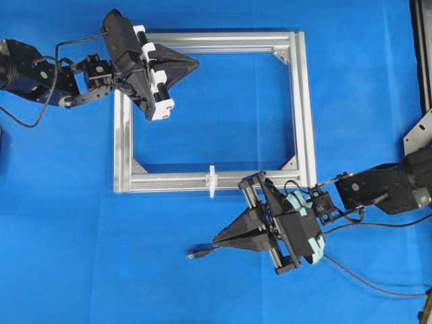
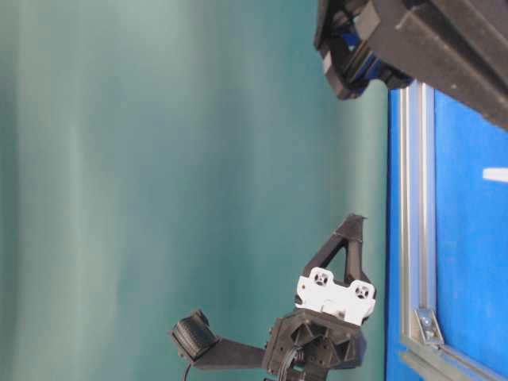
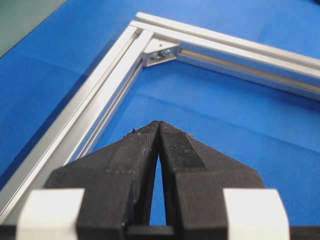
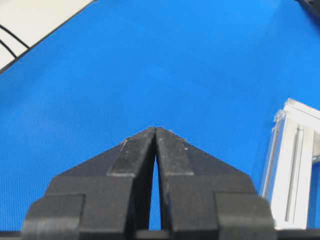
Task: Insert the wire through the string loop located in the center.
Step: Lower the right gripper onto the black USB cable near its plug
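Observation:
The wire's dark plug (image 1: 196, 254) lies on the blue mat, in front of the silver frame (image 1: 302, 101). Its thin black cable runs right beneath my right gripper and out toward the lower right edge (image 1: 378, 290). The string loop (image 1: 212, 181), small and white, stands on the middle of the frame's near bar; it also shows as a white sliver, the string loop (image 2: 496, 175). My right gripper (image 1: 214, 239) (image 4: 156, 128) is shut and empty, its tips just up and right of the plug. My left gripper (image 1: 198, 64) (image 3: 158, 122) is shut and empty over the frame's far left corner.
The frame's bars and corner brackets (image 3: 160, 52) lie flat on the mat; one corner of the frame (image 4: 295, 165) is to the right of my right gripper. A metal stand (image 1: 422, 131) is at the right edge. The arms' own black cables (image 1: 30, 121) trail on both sides.

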Action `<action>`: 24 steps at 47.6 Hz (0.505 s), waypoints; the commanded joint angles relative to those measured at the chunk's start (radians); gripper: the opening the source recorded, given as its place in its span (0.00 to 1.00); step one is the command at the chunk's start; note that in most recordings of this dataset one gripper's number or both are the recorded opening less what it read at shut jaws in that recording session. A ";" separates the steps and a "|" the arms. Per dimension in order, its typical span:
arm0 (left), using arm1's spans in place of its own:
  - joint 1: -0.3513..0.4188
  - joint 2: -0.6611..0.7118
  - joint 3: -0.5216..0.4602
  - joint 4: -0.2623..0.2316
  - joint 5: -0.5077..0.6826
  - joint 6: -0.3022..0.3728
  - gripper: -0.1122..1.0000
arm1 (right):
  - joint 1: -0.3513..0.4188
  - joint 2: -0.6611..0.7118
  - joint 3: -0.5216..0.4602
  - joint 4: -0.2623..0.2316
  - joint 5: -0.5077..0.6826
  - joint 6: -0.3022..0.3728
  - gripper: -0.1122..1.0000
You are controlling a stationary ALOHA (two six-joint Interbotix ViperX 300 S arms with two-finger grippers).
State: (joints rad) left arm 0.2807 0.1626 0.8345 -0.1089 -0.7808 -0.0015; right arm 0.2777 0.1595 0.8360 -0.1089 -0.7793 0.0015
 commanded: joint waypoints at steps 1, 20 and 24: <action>-0.012 -0.057 -0.020 0.021 0.018 0.002 0.10 | 0.003 -0.055 -0.020 -0.003 -0.005 -0.009 0.10; -0.012 -0.060 -0.020 0.025 0.020 0.003 0.10 | 0.011 -0.114 0.000 0.000 0.075 0.012 0.06; -0.012 -0.058 -0.020 0.025 0.020 0.005 0.10 | 0.017 -0.117 0.003 0.000 0.075 0.029 0.07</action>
State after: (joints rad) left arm 0.2700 0.1304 0.8314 -0.0874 -0.7563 0.0015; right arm 0.2853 0.0675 0.8437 -0.1104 -0.7010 0.0215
